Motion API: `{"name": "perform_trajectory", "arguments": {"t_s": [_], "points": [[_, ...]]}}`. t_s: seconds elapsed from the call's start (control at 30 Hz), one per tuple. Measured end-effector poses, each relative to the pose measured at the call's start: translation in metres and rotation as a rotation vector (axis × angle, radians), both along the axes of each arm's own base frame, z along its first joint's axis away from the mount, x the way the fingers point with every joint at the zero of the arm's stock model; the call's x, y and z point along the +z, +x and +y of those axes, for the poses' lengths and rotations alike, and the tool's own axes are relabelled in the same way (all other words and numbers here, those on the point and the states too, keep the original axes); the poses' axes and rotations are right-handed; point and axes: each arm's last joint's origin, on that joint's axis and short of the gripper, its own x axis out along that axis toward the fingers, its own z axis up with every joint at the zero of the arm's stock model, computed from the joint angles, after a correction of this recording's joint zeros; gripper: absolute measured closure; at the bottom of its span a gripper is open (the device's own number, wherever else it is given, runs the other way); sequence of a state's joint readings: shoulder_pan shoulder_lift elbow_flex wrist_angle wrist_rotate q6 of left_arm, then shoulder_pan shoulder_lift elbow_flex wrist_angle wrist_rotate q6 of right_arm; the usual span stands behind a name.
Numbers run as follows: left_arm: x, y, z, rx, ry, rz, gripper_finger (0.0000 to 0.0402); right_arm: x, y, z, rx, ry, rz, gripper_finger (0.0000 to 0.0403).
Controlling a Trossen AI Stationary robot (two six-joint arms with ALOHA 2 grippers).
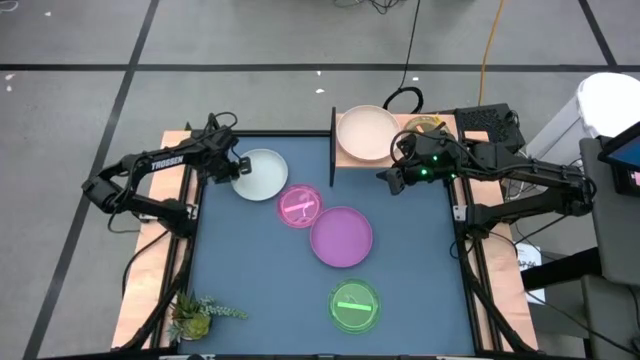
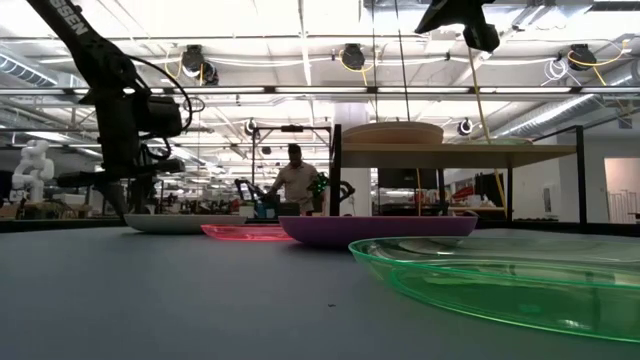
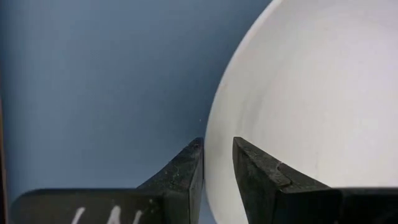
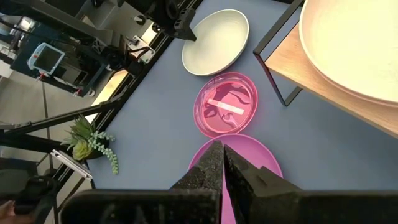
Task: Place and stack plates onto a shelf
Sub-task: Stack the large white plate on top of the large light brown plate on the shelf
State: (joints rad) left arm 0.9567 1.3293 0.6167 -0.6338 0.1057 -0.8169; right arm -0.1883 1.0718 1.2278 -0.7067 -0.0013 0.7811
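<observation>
Left gripper (image 1: 237, 167): at the edge of the white-blue plate (image 1: 261, 174), its 2 fingers (image 3: 186, 171) straddling the rim with only a narrow gap; 1 finger sits outside the plate, the other over its inside. Whether they press the rim I cannot tell.
Right gripper (image 1: 385, 178): raised above the surface (image 1: 260, 280) just beside the shelf (image 1: 440, 128), fingers pressed together, holding nothing.
White-blue plate: flat on the surface at the far left, near the pink plate (image 1: 300, 206).
Pink plate: small, translucent, with a centre bar, between the white-blue plate and the purple plate (image 1: 342, 236); the wrist view shows it just beside the purple one.
Purple plate: large, plain, near the middle of the surface, below the right gripper in its own wrist view.
Green plate (image 1: 355, 305): small, translucent, with a centre bar, alone at the near edge.
Shelf: light-wood board at the far right corner, with a thin black upright (image 1: 332, 145) on its side facing the surface.
Cream plate (image 1: 366, 133): resting on the shelf, next to the upright.
Plant (image 1: 196, 315): small green sprig at the near left corner.
Background: 1 person (image 2: 296, 182) stands in the room beyond the surface.
</observation>
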Motion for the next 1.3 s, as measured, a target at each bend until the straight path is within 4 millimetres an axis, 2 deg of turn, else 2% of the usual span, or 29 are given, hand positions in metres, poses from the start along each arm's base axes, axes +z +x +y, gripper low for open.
{"name": "perform_trajectory", "arguments": {"t_s": [0.07, 0.17, 0.23, 0.5, 1.13, 1.3], "points": [[0.0, 0.0, 0.0, 0.0, 0.0, 0.0, 0.0327, 0.0, 0.0, 0.0, 0.0, 0.0, 0.0, 0.0403], [0.0, 0.0, 0.0, -0.011, 0.003, -0.002, 0.0378, 0.0, 0.0, 0.0, 0.0, 0.0, 0.0, 0.0403], [0.001, 0.001, 0.001, -0.015, 0.013, -0.013, 0.0389, 0.0, 0.0, 0.0, 0.0, 0.0, 0.0, 0.0403], [0.007, 0.0, -0.001, 0.0, 0.029, -0.048, 0.0391, 0.0, 0.0, 0.0, 0.002, -0.003, 0.001, 0.0403], [0.079, -0.016, -0.033, 0.103, 0.287, -0.419, 0.0391, 0.0, 0.0, 0.0, 0.055, -0.074, 0.015, 0.0403], [0.091, -0.01, -0.039, 0.088, 0.238, -0.544, 0.0391, -0.001, -0.001, 0.0, 0.056, -0.071, 0.032, 0.0403]]}}
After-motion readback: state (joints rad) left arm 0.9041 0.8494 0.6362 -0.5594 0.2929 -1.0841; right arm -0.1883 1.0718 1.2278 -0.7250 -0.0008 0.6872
